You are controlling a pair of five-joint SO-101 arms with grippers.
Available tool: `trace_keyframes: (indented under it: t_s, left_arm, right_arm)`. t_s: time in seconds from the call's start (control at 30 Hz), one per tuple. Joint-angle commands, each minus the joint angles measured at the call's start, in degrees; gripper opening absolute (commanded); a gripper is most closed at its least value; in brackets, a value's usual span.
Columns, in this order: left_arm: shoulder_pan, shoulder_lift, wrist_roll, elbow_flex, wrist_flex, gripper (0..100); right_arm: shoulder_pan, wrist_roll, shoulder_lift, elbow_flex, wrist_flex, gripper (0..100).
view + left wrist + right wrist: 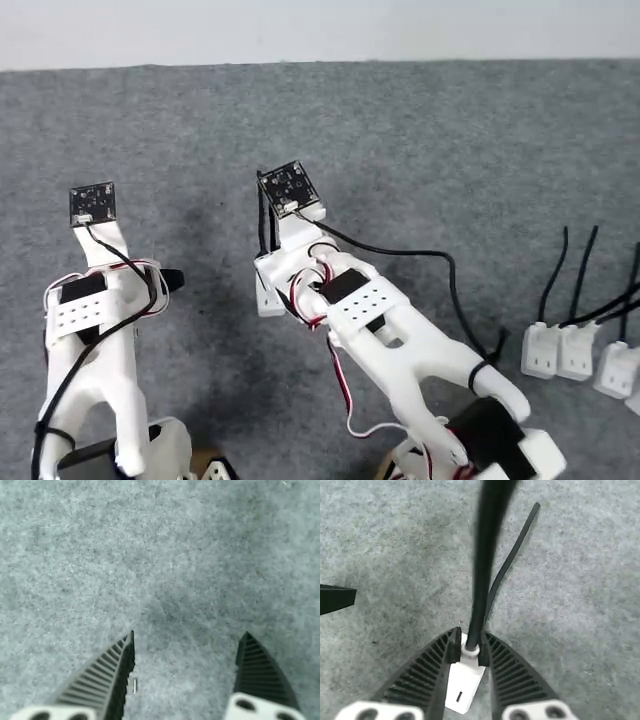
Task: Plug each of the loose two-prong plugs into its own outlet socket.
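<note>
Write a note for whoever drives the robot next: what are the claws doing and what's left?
Left gripper: open, above bare grey mat.
Right gripper: shut on a white plug, its black cord trailing away.
Other white corded pieces lie in a row at the high view's right edge; plugs or sockets, I cannot tell.
Done: one plug gripped. To do: all the plugging in.

Table covered all over in grey, felt-like fabric, speckled and slightly fuzzy up close, ending at a pale wall along the far side. Near the right edge, lying flat in a row: first socket touching second socket, third socket just beside them and a little nearer the front, all white. A thin black cord from each, trailing over the fabric toward the far side. Fourth socket cut off at the right edge.
</note>
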Motion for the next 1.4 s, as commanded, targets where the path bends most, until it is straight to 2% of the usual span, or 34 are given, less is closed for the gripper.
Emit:
trace_keyframes:
  t_s: [0.0, 0.27, 0.47, 0.6, 0.87, 0.93, 1.07, 1.13, 1.2, 1.37]
  left_arm:
    - [0.53, 0.09, -0.35, -2.33, -1.32, 31]
    - [0.53, 0.09, -0.35, -1.19, -3.25, 31]
    - [0.70, 0.09, -0.35, -1.01, -3.96, 31]
    - [0.70, 0.09, -0.35, -0.57, -4.04, 31]
    - [0.53, 0.09, -0.18, -0.31, -5.19, 31]
    - [0.44, 0.09, -0.09, -0.48, -5.19, 31]
    - [0.44, 0.09, -0.09, -0.66, -5.36, 31]
    - [0.35, 0.09, -0.09, -0.48, -6.33, 31]
    - [0.35, 0.09, -0.09, -0.31, -6.68, 31]
    - [0.35, 0.09, -0.09, -0.31, -6.77, 31]
  right_arm:
    - [-0.84, -0.62, 1.89, -3.25, 0.84, 0.8]
    - [-4.35, -0.18, 2.07, -3.25, 8.48, 0.8]
    - [-7.78, 5.36, 4.26, -3.25, 14.02, 0.8]
    - [-7.60, 8.44, 8.31, -6.42, 17.01, 0.8]
    - [-7.87, 8.35, 13.76, -14.42, 23.78, 1.7]
    - [-8.57, 7.65, 13.76, -16.26, 26.15, 6.0]
    - [-12.97, -0.53, 13.76, -19.87, 30.55, 22.0]
    - [-14.46, -2.02, 14.20, -21.19, 31.34, 28.3]
    - [-14.99, -2.20, 14.37, -21.36, 31.16, 30.1]
    - [-14.90, -2.02, 15.96, -20.48, 28.09, 26.6]
